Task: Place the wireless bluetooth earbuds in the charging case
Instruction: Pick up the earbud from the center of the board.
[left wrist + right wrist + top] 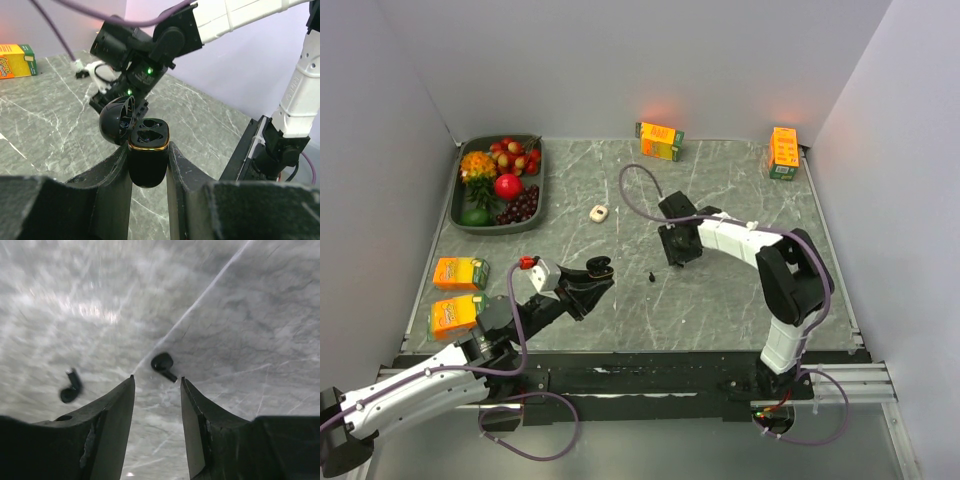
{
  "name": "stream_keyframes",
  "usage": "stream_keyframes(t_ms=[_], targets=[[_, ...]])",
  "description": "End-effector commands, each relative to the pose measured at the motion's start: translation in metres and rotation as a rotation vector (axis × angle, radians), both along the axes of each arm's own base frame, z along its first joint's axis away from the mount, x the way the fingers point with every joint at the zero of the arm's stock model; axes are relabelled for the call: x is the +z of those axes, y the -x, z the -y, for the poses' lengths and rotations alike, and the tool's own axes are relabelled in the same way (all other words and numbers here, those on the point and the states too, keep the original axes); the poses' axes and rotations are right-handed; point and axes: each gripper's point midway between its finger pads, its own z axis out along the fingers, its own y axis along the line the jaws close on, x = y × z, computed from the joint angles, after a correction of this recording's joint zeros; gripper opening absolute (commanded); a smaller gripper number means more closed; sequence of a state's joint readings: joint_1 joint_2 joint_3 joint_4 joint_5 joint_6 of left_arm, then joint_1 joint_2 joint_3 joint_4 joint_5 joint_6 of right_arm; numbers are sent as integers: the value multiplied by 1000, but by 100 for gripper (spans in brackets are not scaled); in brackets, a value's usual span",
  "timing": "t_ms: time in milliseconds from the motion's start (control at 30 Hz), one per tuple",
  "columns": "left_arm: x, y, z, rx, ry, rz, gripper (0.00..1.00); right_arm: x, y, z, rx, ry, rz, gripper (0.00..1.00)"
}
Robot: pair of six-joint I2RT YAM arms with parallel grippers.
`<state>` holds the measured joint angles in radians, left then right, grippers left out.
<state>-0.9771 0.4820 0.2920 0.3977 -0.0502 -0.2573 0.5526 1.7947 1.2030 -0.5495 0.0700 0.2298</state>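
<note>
Gripping a glossy black rounded plastic charging case (148,167), lid hinged open, the left gripper (148,150) clamps it. Right gripper (157,379) stands parted over two black stemmed earbuds (162,363) (70,389) on veined grey marble tabletop (240,315).

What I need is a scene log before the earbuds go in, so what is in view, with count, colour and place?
earbuds: two, black, apart on the table below the right gripper
charging case: one, black with gold rim, lid open, held by the left gripper
small whitish object: one, on the table right of the tray; too small to identify
juice cartons: four, orange; two at the left edge, two along the back
tray: one, dark green, back left
fruit: several, red, orange, green and dark, in the tray
table: one, grey marbled
left gripper: shut on the charging case
right gripper: open, empty, just above the table
</note>
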Motion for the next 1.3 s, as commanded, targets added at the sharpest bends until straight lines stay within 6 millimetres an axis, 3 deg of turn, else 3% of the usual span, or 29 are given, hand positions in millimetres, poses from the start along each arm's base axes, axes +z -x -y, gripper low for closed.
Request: stream_keyframes(t_ms=[0,167,400,600,800,1033,1267], targets=[[26,6,1,-27,60,34,1,-5,-3,3,119,137,59,49],[28,8,-1,-27,66,38,1,-7,-4,-10,157,152,67,51],[27,8,-2,-23,66,36,1,-14,-11,-8,152,195,71,50],[26,7,-1,-19,64,36,1,-6,-19,-9,141,204,110,50],[24,7,0,-21,56,29,1,-21,-14,-10,113,210,42,47],[26,8,-2,-18,68,31,1,-25,0,-14,64,147,-19,39],[27,9,-1,-26,70,30,1,-31,20,-20,-64,35,-121,8]])
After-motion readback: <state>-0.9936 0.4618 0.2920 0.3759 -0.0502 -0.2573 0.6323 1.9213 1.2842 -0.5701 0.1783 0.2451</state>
